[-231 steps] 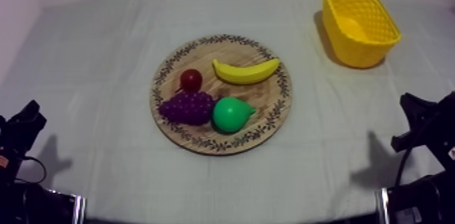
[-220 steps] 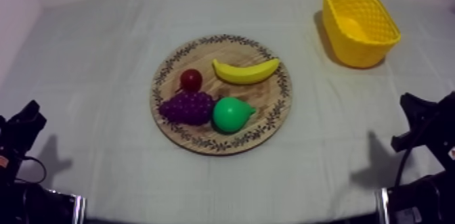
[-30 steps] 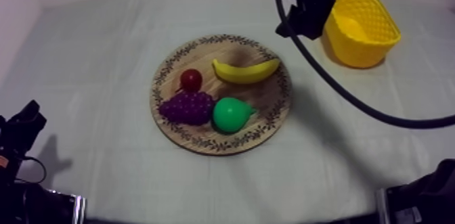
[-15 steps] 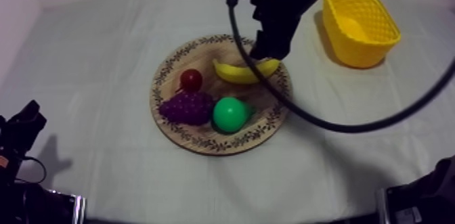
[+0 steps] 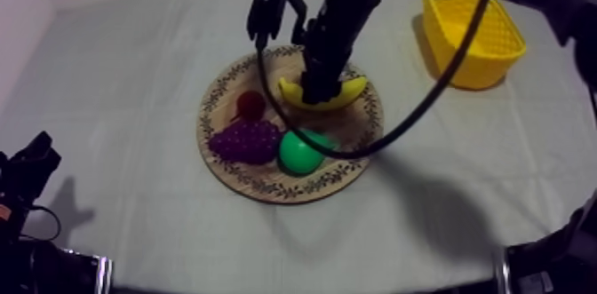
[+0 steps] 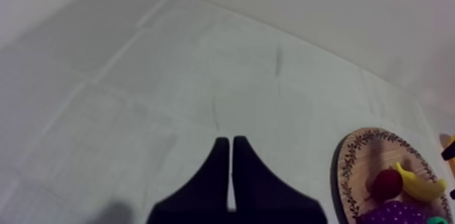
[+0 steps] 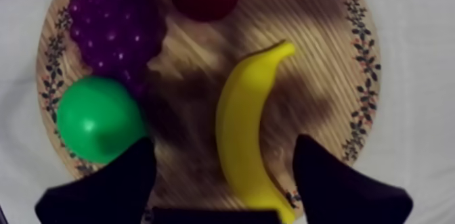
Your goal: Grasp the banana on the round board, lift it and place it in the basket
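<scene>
Matte black right arm (image 5: 345, 15) of blocky links; black left arm (image 5: 27, 176); broad, wedge-shaped black jaws.

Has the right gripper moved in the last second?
Yes: the right gripper swung left, from beside the yellow basket to over the banana.

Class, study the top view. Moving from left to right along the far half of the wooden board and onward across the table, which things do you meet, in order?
small red fruit → banana → yellow basket. The bunch of grapes and the pear overlap these from left to right, so they are left out.
</scene>
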`<state>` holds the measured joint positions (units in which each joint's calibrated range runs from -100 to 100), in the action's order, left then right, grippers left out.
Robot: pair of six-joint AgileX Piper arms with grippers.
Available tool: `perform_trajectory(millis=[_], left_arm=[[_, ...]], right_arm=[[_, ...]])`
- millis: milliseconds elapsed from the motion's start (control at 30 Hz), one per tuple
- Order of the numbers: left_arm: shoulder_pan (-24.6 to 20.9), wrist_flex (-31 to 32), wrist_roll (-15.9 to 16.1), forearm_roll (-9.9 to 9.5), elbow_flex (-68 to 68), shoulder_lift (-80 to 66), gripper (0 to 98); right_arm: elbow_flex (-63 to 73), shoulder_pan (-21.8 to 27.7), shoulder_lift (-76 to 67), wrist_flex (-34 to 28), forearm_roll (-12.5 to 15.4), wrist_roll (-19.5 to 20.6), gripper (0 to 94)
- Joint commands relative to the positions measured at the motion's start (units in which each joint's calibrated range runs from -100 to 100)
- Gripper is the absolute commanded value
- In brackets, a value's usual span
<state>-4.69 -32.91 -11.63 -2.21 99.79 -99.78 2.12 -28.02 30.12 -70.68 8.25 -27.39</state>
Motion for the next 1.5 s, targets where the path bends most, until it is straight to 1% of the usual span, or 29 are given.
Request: perform_trajectory(millis=[0, 133, 400, 533, 600, 633, 700, 767, 833, 933, 1033, 1200, 1467], left_arm=[[0.0, 0.0, 0.0, 0.03, 0.0, 0.0, 0.1], [0.0, 0.0, 0.0, 0.03, 0.0, 0.0, 0.1], [0.0, 0.0, 0.0, 0.03, 0.0, 0.0, 0.1], [0.0, 0.0, 0.0, 0.03, 0.0, 0.0, 0.1], [0.0, 0.0, 0.0, 0.03, 0.0, 0.0, 0.1], [0.0, 0.0, 0.0, 0.03, 0.0, 0.0, 0.1], [0.0, 0.0, 0.0, 0.03, 0.0, 0.0, 0.1], [0.0, 0.0, 0.0, 0.03, 0.0, 0.0, 0.1], [0.0, 0.0, 0.0, 0.03, 0.0, 0.0, 0.1], [0.0, 0.0, 0.0, 0.03, 0.0, 0.0, 0.1], [0.0, 0.0, 0.0, 0.03, 0.0, 0.0, 0.1], [0.0, 0.0, 0.0, 0.03, 0.0, 0.0, 0.1], [0.0, 0.0, 0.0, 0.03, 0.0, 0.0, 0.1]], right_arm=[[1.6, 0.0, 3.0, -0.3, -0.4, 0.2, 56.1], [4.0, -0.1, 6.5, -0.4, -1.4, 1.0, 55.3], [7.5, 0.2, 11.5, -0.8, -4.8, 3.9, 53.2], [7.4, 0.2, 12.4, -1.4, -6.3, 5.1, 49.8], [7.3, 0.2, 12.7, -1.4, -6.7, 5.3, 43.4], [7.2, 0.3, 12.9, -1.3, -6.8, 5.4, 38.5], [7.1, 0.3, 13.1, -1.3, -6.9, 5.7, 25.6], [6.8, 0.3, 13.3, -1.3, -7.0, 5.6, 16.1], [6.3, 0.3, 13.4, -1.3, -7.0, 5.3, 10.3], [5.7, 0.2, 12.9, -1.4, -7.2, 5.4, 5.0], [5.1, 0.2, 11.5, -1.6, -7.6, 5.8, 2.8], [4.8, 0.5, 7.3, -2.1, -8.9, 6.9, 1.9], [3.7, 1.3, -1.1, -3.0, -13.1, 11.0, 1.9]])
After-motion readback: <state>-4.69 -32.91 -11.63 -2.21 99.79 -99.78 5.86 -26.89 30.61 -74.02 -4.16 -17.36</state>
